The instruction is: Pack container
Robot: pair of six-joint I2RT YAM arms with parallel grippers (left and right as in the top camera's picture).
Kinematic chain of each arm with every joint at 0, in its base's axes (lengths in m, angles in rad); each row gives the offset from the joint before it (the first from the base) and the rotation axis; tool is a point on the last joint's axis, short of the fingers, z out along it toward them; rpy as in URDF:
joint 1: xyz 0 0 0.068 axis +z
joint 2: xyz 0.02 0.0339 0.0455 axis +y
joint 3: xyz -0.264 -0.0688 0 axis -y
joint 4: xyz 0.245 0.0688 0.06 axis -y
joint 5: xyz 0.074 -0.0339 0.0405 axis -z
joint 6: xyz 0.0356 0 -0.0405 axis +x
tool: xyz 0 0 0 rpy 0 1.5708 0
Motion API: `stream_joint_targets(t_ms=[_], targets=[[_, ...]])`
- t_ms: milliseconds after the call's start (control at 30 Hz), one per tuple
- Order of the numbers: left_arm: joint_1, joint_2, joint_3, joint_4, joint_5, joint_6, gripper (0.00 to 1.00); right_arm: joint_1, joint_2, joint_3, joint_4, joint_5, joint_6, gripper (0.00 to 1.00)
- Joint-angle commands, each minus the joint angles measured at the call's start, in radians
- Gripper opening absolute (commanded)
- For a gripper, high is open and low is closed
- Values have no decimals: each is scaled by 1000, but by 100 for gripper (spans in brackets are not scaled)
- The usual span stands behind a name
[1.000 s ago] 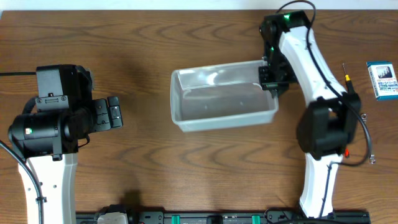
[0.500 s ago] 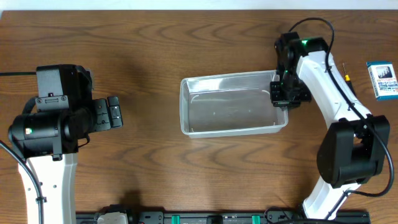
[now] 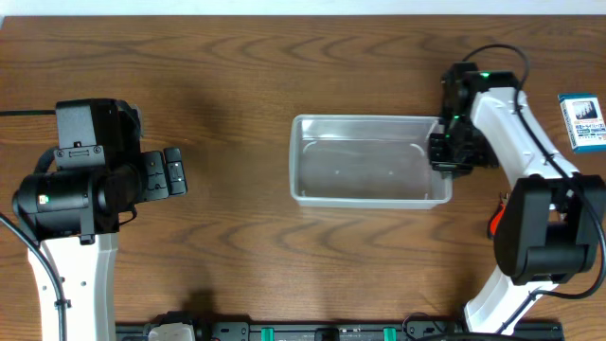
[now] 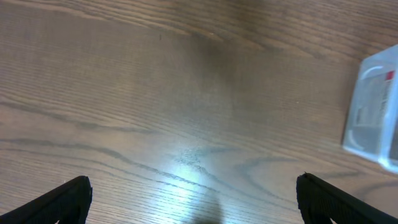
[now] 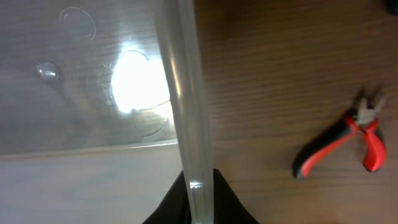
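Observation:
The clear plastic container (image 3: pixel 369 172) lies in the middle-right of the table, empty, long side running left to right. My right gripper (image 3: pixel 447 153) is shut on the rim of its right short wall; the right wrist view shows the clear wall (image 5: pixel 180 93) pinched between the two black fingers (image 5: pixel 199 200). My left gripper (image 3: pixel 176 171) is open and empty at the left, well away from the container, whose left end shows at the edge of the left wrist view (image 4: pixel 376 118). Its fingertips (image 4: pixel 196 199) are spread wide above bare wood.
Red-and-black pliers (image 5: pixel 348 140) lie on the wood just right of the container, partly hidden under my right arm in the overhead view (image 3: pixel 494 223). A small blue-and-white box (image 3: pixel 581 121) sits at the far right edge.
My right gripper has dragged the container to the right and toward the front, turning it square to the table. The left arm has not moved.

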Motion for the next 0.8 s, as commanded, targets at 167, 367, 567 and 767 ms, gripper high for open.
stream_joint_targets(t_ms=[167, 367, 567, 767], targets=[[5, 6, 3, -3, -8, -10, 98, -32, -5, -18, 26, 25, -70, 12], [5, 6, 3, 2, -8, -10, 98, 0, -5, -18, 56, 7, -147, 13], [5, 6, 3, 3, -8, -10, 98, 19, -5, -18, 64, 6, -183, 17], [5, 6, 3, 4, -8, -10, 98, 54, -5, -18, 66, -4, -183, 17]])
